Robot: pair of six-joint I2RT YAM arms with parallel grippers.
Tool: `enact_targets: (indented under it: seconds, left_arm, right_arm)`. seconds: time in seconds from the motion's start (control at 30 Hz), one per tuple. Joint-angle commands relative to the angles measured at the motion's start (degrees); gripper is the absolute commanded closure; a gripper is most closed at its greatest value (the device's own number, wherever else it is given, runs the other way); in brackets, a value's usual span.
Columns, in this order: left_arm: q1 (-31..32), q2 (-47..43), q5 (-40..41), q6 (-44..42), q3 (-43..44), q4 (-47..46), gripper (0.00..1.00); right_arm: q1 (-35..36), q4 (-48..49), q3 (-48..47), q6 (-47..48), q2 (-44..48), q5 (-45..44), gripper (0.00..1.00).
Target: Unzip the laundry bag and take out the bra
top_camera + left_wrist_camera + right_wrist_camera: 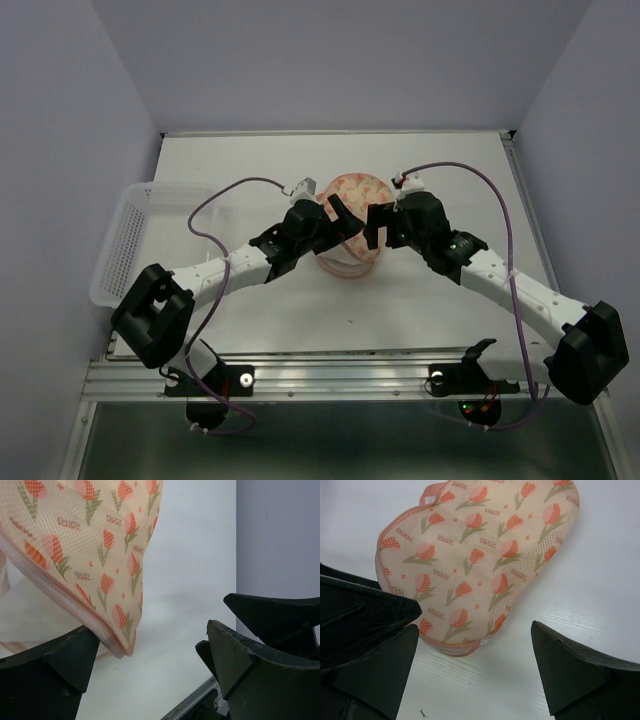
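Observation:
The laundry bag (350, 205) lies mid-table, peach-pink mesh with an orange tulip print. In the right wrist view the bag (480, 560) fills the upper half, its pink rim open along the near edge, with a small white zipper pull (483, 641) and a pink loop (432, 492). My right gripper (475, 672) is open, just short of that edge. My left gripper (152, 645) is open. Its left finger (65, 662) sits right under the bag's rim (75, 605). Both grippers, left (343, 222) and right (374, 226), flank the bag. The bra is hidden.
A clear plastic mesh basket (130, 240) stands at the table's left edge. The metal rail (340, 375) runs along the near edge by the arm bases. Grey walls enclose the white table (440, 300) on three sides.

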State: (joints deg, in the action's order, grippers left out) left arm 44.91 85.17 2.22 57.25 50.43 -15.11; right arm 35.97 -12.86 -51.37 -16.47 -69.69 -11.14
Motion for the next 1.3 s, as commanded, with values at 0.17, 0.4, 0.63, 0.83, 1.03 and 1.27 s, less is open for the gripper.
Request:
enact_targets:
  seconds: [0.17,0.4,0.63,0.83,1.03,1.27]
  left_arm:
    - [-1.7,-1.2,-4.8,-8.7,2.5,4.0,0.01]
    - [-1.3,-1.8,-12.6,-11.5,0.0,5.1,0.01]
    - [3.8,-3.6,-14.7,-4.7,-11.1,-1.6,0.01]
    - [8.0,0.3,-14.3,-3.6,-5.0,-4.7,0.01]
    - [4.2,-3.4,-6.1,-12.3,2.9,9.2,0.01]
    - [-18.1,-10.7,-7.7,-19.3,6.3,14.7,0.01]
  right_arm:
    - [-0.1,0.6,-5.0,2.6,0.5,-0.6,0.0]
    - [-0.1,1.3,-2.6,3.9,5.9,-8.5,0.0]
    - [-0.1,1.6,-1.7,3.8,7.0,-11.2,0.0]
    - [-0.6,1.6,-0.8,2.7,9.0,-13.3,0.0]
    - [-0.6,2.1,-2.3,2.2,7.5,-10.1,0.0]
    - [-0.6,8.4,-10.6,1.7,-5.3,3.0,0.0]
